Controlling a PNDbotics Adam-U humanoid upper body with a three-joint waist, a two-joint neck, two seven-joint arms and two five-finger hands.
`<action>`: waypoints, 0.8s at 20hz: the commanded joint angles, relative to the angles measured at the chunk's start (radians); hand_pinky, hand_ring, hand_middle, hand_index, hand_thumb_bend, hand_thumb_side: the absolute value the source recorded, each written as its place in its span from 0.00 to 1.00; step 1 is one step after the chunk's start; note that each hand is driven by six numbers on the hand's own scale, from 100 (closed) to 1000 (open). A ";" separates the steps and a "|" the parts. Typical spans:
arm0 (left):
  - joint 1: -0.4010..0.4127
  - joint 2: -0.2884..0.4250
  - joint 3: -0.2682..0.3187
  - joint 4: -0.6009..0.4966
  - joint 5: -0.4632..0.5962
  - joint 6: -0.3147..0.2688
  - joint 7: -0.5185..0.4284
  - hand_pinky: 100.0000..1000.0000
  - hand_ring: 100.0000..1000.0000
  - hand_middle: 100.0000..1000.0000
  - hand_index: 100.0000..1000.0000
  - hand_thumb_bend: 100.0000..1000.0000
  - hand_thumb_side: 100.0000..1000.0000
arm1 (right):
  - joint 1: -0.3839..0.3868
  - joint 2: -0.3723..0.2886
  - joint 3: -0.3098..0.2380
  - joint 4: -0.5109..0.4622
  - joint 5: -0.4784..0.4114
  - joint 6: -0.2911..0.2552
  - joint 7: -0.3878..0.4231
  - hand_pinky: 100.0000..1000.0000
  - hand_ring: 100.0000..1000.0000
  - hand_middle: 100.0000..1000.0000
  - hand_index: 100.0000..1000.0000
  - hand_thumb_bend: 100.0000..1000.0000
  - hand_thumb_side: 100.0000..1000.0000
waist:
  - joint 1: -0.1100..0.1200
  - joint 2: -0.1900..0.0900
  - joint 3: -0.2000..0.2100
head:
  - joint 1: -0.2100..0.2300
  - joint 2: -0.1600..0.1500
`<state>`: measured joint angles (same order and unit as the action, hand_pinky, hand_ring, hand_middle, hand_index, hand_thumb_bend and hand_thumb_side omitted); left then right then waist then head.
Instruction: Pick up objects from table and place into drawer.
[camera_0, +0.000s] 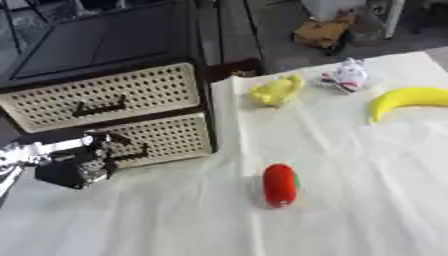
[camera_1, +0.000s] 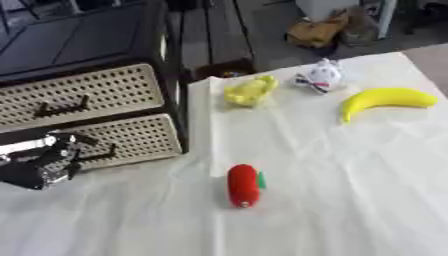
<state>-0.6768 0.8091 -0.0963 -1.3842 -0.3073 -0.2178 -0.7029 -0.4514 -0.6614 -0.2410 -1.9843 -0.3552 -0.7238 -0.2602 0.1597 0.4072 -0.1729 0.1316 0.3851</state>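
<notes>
a tabletop (camera_0: 367, 210) under a creased white cloth. on it: a black drawer unit (camera_0: 114, 107) with two perforated cream fronts at the left; a red toy (camera_0: 280, 185) near the middle; a yellow toy (camera_0: 276, 90), a small white toy (camera_0: 350, 74) and a banana (camera_0: 408, 99) along the far side.

bare cloth lies open around the red toy (camera_0: 280, 184); the left robot hand (camera_0: 83, 167) crowds the lower drawer (camera_0: 162, 137) front.

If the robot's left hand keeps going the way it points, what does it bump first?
Probably the lower drawer: the left hand is right at its front by the handle, though depth is unclear.
</notes>
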 joint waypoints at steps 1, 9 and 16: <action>-0.013 0.035 0.010 -0.008 -0.016 -0.001 0.015 0.00 0.00 0.00 0.94 0.00 0.48 | -0.011 -0.014 -0.010 -0.016 -0.007 0.006 0.000 0.61 0.78 0.70 0.85 0.00 1.00 | -0.008 -0.018 0.000 | 0.005 -0.007; -0.019 0.019 0.009 0.045 -0.062 -0.004 0.032 0.00 0.00 0.00 0.90 0.00 0.48 | -0.015 -0.008 -0.014 -0.016 -0.011 0.006 0.007 0.61 0.78 0.70 0.85 0.00 1.00 | -0.004 -0.007 -0.014 | 0.012 -0.020; -0.024 0.010 0.008 0.074 -0.078 -0.010 0.026 0.00 0.00 0.00 0.89 0.00 0.48 | -0.018 -0.006 -0.015 -0.016 -0.011 0.007 0.009 0.61 0.78 0.70 0.85 0.00 1.00 | -0.001 0.001 -0.021 | 0.010 -0.021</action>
<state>-0.6891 0.8000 -0.0955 -1.3142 -0.3780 -0.2260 -0.6732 -0.4576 -0.6526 -0.2465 -1.9843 -0.3622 -0.7173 -0.2529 0.1658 0.4252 -0.1922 0.1398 0.3749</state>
